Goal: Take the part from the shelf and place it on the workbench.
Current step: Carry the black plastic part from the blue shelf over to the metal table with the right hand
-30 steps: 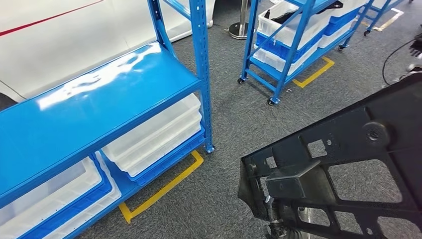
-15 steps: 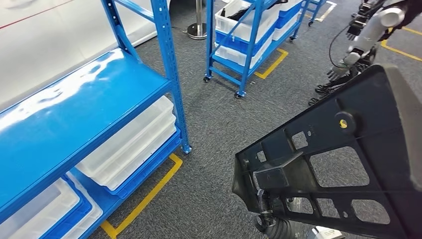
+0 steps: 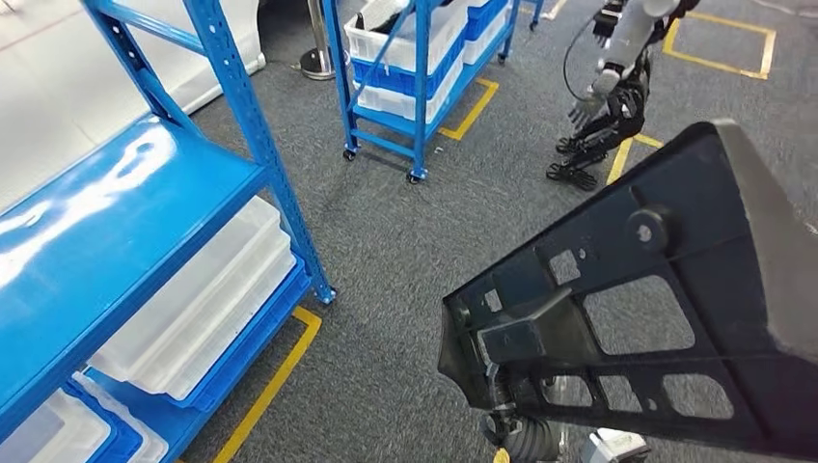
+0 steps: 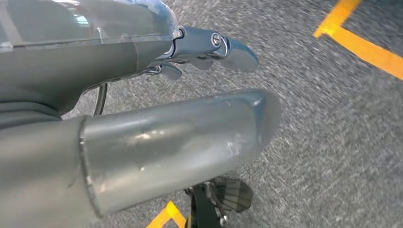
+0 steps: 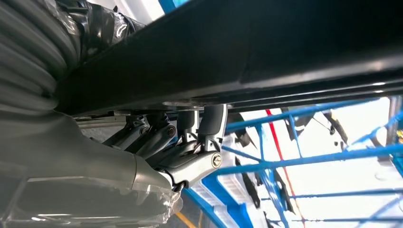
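Right hand (image 5: 185, 142): fingers curled up against the underside of the large black moulded plastic part with cut-out windows (image 3: 666, 318), grasping it from below, likely so the broad panel stays clear of the legs during carrying; part off the shelf, held in front of the body on the right, above grey carpet (image 3: 405, 241); not yet at any workbench. Left hand (image 4: 142, 137): hanging over the carpet, holding nothing, fingers loosely extended, probably kept free for balance. Further out: blue steel shelf rack (image 3: 135, 212) on the left with translucent white bins (image 3: 203, 299); wheeled blue rack (image 3: 405, 58) beyond; yellow floor tape (image 3: 280, 376); another humanoid robot (image 3: 608, 87) standing far off.
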`<state>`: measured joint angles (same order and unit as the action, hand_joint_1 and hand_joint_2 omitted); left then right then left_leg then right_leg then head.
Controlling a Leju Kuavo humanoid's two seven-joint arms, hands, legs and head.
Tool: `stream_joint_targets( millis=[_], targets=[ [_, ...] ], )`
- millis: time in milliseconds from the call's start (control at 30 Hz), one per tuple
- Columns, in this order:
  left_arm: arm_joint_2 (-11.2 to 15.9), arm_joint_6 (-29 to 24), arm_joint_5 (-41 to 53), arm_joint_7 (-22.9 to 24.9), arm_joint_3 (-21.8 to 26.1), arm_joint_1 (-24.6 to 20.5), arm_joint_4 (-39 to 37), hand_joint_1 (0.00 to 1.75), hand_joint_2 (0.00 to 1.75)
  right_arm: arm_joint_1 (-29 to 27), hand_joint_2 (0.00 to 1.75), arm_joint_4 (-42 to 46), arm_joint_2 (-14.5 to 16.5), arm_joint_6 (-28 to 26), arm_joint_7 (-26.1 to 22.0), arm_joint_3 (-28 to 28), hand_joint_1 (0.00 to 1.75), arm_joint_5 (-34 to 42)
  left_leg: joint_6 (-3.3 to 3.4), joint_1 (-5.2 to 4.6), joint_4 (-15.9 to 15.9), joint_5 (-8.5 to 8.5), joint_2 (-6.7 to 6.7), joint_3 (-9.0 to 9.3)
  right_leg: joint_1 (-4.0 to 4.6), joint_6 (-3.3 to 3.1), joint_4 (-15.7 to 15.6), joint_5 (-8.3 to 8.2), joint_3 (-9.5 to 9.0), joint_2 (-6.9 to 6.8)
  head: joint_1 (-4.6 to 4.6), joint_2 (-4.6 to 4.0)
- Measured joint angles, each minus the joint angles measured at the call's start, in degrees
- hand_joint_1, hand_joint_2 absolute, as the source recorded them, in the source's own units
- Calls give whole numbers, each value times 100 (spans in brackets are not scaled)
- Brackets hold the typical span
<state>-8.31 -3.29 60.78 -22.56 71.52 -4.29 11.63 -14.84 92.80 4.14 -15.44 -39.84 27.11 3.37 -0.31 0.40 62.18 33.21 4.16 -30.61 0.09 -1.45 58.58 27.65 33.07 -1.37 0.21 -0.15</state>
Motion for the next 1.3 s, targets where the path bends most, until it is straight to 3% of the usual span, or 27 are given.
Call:
stream_joint_targets(
  millis=[67, 100, 133, 167, 233, 300, 333, 367, 400, 433, 500, 533, 600, 633, 700, 767, 800, 833, 900, 967, 1033, 1100, 1133, 1167, 1233, 1300],
  targets=[
    [27, 16, 14, 9, 2, 31, 0, 0, 0, 47, 175, -30, -1, -8, -1, 38, 175, 4, -58, 31, 897, 437, -363, -410, -38, -65, -34, -46, 10, 226, -1, 0],
    [34, 19, 16, 26, 3, 44, 0, 0, 0, 49, 175, -42, -2, -8, -1, 41, 175, 7, -68, 35, 1121, 464, -381, -523, -40, -64, -20, -46, 13, 312, -1, 0],
    [38, 19, 14, 43, 4, 52, 0, 0, 0, 52, 175, -53, -2, -7, 0, 42, 175, 13, -73, 42, 1090, 356, -388, -523, -45, -61, -3, -44, 13, 396, -1, 0],
    [43, 23, 8, 61, 6, 56, 0, 0, 0, 60, 175, -67, -3, -2, 1, 45, 175, 23, -79, 58, 838, 151, -419, -423, -53, -53, 18, -39, 12, 483, -1, 0],
    [52, 38, -14, 95, 11, 61, 0, 0, 0, 115, 175, -111, -1, 28, 1, 67, 175, 39, -99, 107, 85, -236, -684, -117, -62, -9, 86, -22, 37, 650, -1, 0],
    [63, 57, -57, 123, 27, 63, 1, 0, 0, 228, 175, -182, 7, 84, 2, 131, 175, 17, -84, 134, -315, -339, -935, 37, -67, 62, 149, -34, 119, 813, -1, 0],
    [67, 64, -83, 131, 39, 58, 1, 0, 0, 284, 175, -218, 13, 109, 3, 166, 175, -3, -61, 123, -339, -323, -955, 43, -73, 107, 157, -57, 162, 891, -2, 0],
    [72, 66, -102, 133, 55, 50, 2, 0, 0, 325, 175, -251, 17, 128, 3, 194, 175, -21, -24, 117, -350, -335, -890, 41, -86, 149, 147, -87, 196, 969, -2, 0],
    [74, 67, -113, 134, 72, 39, 2, 0, 0, 350, 175, -279, 20, 139, 2, 210, 175, -32, 14, 112, -367, -358, -815, 41, -90, 184, 162, -86, 219, 937, -2, 0],
    [76, 68, -115, 133, 89, 32, 2, 0, 0, 372, 175, -306, 22, 146, 2, 220, 175, -36, 59, 109, -387, -381, -737, 44, -82, 211, 244, -31, 265, 800, 3, 0],
    [79, 69, -115, 129, 123, 37, 2, 0, 0, 431, 175, -357, 21, 157, 3, 244, 175, -37, 128, 93, -419, -408, -558, 40, -59, 238, 737, 271, 492, 382, 10, 0],
    [85, 69, -115, 128, 136, 50, 2, 0, 0, 461, 175, -380, 21, 161, 3, 258, 175, -38, 146, 73, -421, -408, -465, 32, -53, 249, 1116, 468, 668, 241, 14, 0],
    [102, 69, -115, 129, 149, 71, 2, 0, 0, 488, 175, -426, 21, 165, 2, 276, 175, -38, 159, 39, -416, -401, -273, 20, -54, 251, 1707, 689, 923, 168, 14, 0],
    [108, 73, -110, 121, 152, 65, 2, 0, 0, 490, 175, -447, 21, 168, 6, 279, 175, -37, 165, 25, -415, -397, -181, 20, -51, 237, 1727, 645, 906, 157, 13, 0],
    [2, 64, 5, 8, 136, -70, -22, 0, 0, 519, 175, -488, 29, 237, 98, 289, 175, -25, 176, -1, -414, -389, -27, 31, -15, 174, 1125, 302, 543, 36, 15, 0],
    [-312, -101, 280, -58, 56, -578, -172, 0, 0, 675, 175, -573, 71, 422, 332, 338, 175, -6, 176, -49, -401, -397, 40, 11, 68, 87, 385, 58, 165, -334, 7, 0],
    [-517, -245, 444, -1, 21, -973, -309, 0, 0, 807, 175, -647, 107, 523, 456, 389, 175, -3, 167, -71, -392, -410, 53, -20, 107, 49, 189, 16, 95, -482, 3, 0],
    [-683, -356, 607, 95, 16, -1385, -448, 0, 0, 948, 175, -728, 141, 578, 530, 451, 175, -4, 155, -85, -385, -424, 86, -48, 135, 22, 125, 23, 102, -543, -3, 0],
    [-977, -459, 1069, 121, 93, -2030, -684, 0, 0, 1138, 175, -847, 191, 514, 569, 558, 175, -25, 115, -86, -379, -412, 178, -49, 122, -21, 58, -43, 114, -391, -2, 0],
    [-1138, -450, 1626, -99, 198, -2278, -817, 0, 0, 1183, 175, -861, 216, 291, 568, 586, 175, -53, 68, -65, -186, -255, -1, -70, 63, -67, -44, -117, 62, -171, -2, 0],
    [-1174, -437, 2011, -324, 340, -2264, -886, 0, 0, 1175, 175, -829, 229, 120, 602, 572, 175, -79, 28, -30, 432, 77, -309, -324, 22, -99, -87, -150, 37, 79, -3, 0],
    [-1177, -419, 2228, -449, 490, -2172, -927, 0, 0, 1147, 175, -803, 231, 34, 625, 553, 175, -113, -10, -4, 1091, 302, -393, -681, 9, -99, -71, -150, 42, 319, -5, 0],
    [-1179, -390, 2322, -476, 546, -2133, -941, 0, 0, 1124, 175, -793, 231, 0, 626, 538, 175, -128, -28, 8, 1187, 254, -398, -772, 5, -86, -53, -141, 42, 415, -5, 0],
    [-1181, -349, 2409, -483, 590, -2114, -956, 0, 0, 1096, 175, -784, 231, -33, 626, 517, 175, -137, -44, 20, 1066, 90, -407, -767, -3, -66, -26, -123, 41, 496, -5, 0],
    [-1187, -228, 2581, -440, 692, -2114, -985, 0, 0, 1042, 175, -772, 231, -87, 620, 475, 175, -145, -72, 56, 390, -351, -555, -533, -29, -5, 55, -61, 48, 620, -5, 0],
    [-1202, -138, 2732, -328, 805, -2117, -1019, 0, 0, 1023, 175, -766, 232, -115, 610, 456, 175, -169, -60, 86, -130, -538, -776, -337, -41, 60, 153, -14, 107, 724, -4, 0]
  ],
)
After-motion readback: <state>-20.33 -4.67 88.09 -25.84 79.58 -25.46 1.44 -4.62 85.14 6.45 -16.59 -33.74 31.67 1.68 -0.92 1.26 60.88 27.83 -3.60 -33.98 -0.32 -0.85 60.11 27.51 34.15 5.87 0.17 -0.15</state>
